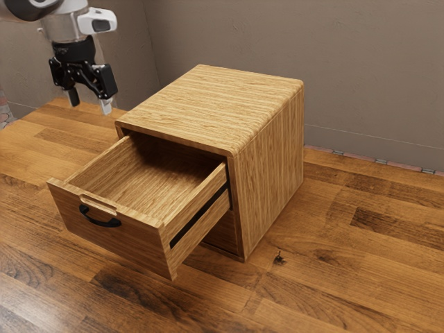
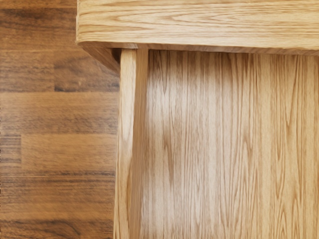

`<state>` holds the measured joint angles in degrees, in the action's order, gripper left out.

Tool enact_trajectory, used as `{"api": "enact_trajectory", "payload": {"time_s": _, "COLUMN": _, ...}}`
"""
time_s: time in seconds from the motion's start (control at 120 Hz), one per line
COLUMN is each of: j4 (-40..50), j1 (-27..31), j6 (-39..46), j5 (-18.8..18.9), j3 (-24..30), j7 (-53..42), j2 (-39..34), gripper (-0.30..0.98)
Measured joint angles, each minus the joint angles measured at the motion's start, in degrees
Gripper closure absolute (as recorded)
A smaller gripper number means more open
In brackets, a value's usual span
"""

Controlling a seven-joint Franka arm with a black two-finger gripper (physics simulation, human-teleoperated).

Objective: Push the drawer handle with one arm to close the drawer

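- Drawer: pulled well out of the cabinet, in its upper bay. Open top, bare bottom panel inside, nothing stored in it that I can see.
- Handle: dark curved pull on the outer face, under the light cut-out strip. It faces away from the cabinet, so a push there should run straight back along the dark runner. Near mid-width too, which should limit racking.
- Side wall runs straight back under the cabinet top's front edge. Reads square to me, no visible jam.
- Cabinet stands upright on the table. Can't see any fixing; my guess is its bulk has to take the push, so slow and level.
- End effector: fingers pointing down, tips clearly apart, nothing between them. Looks wide, exact opening I can't judge. Raised off the table, touching nothing.
- Arm comes in from the exterior view's upper left. Sensible standby: height keeps me off the drawer's rim.
- Next, I'd go round outside the front, drop to handle height, then push inward. Risks: clipping the rim, slipping off the curve, or pushing off-centre and binding.
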<state>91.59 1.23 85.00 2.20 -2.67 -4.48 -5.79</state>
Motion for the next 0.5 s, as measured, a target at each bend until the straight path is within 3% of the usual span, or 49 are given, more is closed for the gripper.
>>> {"api": "enact_trajectory", "payload": {"time_s": 0.217, "j4": -0.09, "j1": -0.08, "j6": 1.3, "j5": 0.67, "j3": 0.54, "j7": -1.46, "j2": -0.58, "gripper": 0.0}}
{"api": "enact_trajectory", "payload": {"time_s": 0.3, "j4": 4.27, "j1": -0.02, "j6": -0.1, "j5": 1.31, "j3": 2.61, "j7": -1.27, "j2": -6.75, "gripper": 0.02}}
{"api": "enact_trajectory", "payload": {"time_s": 0.433, "j4": 21.38, "j1": -0.26, "j6": 1.1, "j5": 2.38, "j3": 4.7, "j7": -0.48, "j2": -22.87, "gripper": 0.36}}
{"api": "enact_trajectory", "payload": {"time_s": 0.5, "j4": 27.06, "j1": -0.26, "j6": 2.39, "j5": 2.82, "j3": 4.95, "j7": -0.01, "j2": -27.04, "gripper": 0.5}}
